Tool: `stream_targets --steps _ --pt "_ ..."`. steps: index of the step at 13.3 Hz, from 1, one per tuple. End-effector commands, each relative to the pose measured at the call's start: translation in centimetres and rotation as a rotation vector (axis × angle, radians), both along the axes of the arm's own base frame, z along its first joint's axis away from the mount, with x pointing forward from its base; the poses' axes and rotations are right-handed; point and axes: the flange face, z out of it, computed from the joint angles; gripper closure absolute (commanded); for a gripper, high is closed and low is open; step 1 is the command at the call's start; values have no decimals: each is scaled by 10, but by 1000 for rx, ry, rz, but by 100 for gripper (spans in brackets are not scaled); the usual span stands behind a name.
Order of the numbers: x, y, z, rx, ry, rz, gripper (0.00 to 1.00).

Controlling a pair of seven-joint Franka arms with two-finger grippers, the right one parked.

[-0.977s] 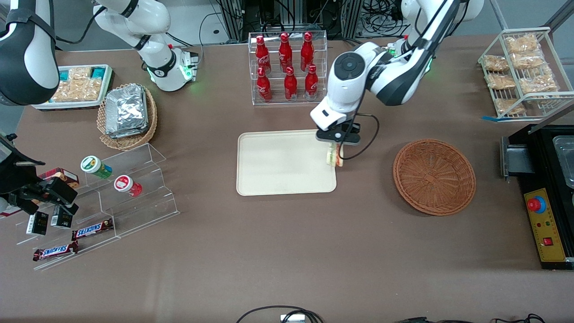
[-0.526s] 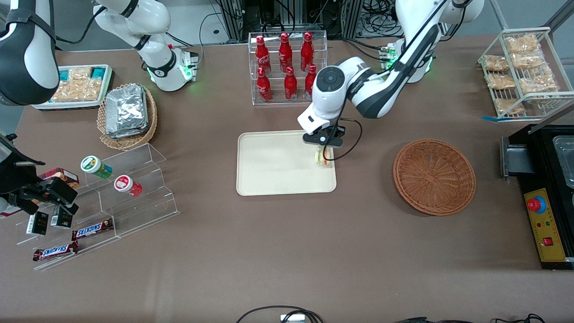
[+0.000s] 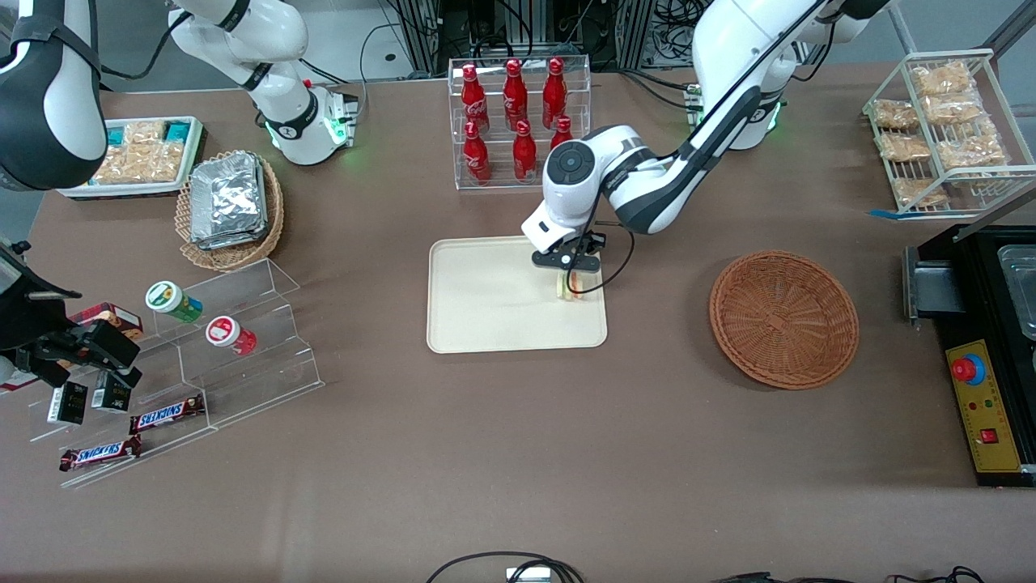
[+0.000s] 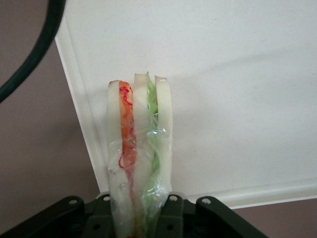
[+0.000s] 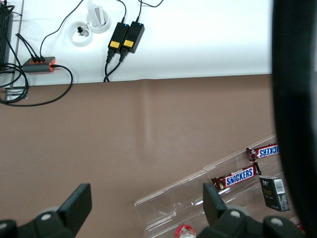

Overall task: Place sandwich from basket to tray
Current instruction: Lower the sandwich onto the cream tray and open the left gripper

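Observation:
My left gripper [image 3: 571,283] is shut on the sandwich [image 3: 570,288], a clear-wrapped wedge of pale bread with orange and green filling [image 4: 140,153]. It hangs low over the cream tray [image 3: 486,300], at the tray's end nearest the working arm. In the left wrist view the sandwich stands upright between the jaws, with the tray's rim [image 4: 74,99] just beneath it. I cannot tell whether the sandwich touches the tray. The reddish-brown wicker basket [image 3: 783,318] sits with nothing in it, toward the working arm's end of the table.
A clear rack of red bottles [image 3: 518,121] stands just above the tray in the front view. A tan basket of foil packets [image 3: 229,206], a snack tray [image 3: 137,154] and acrylic steps with candy bars [image 3: 194,356] lie toward the parked arm's end. A wire rack [image 3: 943,129] and a black machine [image 3: 987,348] stand to the right of the wicker basket.
The left gripper carried the sandwich from the tray's edge inward over the tray and came lower. The basket has not moved.

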Motion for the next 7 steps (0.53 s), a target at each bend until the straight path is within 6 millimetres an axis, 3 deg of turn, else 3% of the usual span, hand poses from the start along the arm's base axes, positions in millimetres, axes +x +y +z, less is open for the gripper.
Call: stream_targets --steps 1,3,4,6,7 --pt "-5 -13 -15 23 -13 0 100" --pt "-7 -13 -24 34 -12 -5 100" --pt "-7 -13 -25 33 -12 -6 95" --pt "-7 -13 -25 35 -13 -9 44" --pt "-7 -13 -24 35 -14 -9 26"
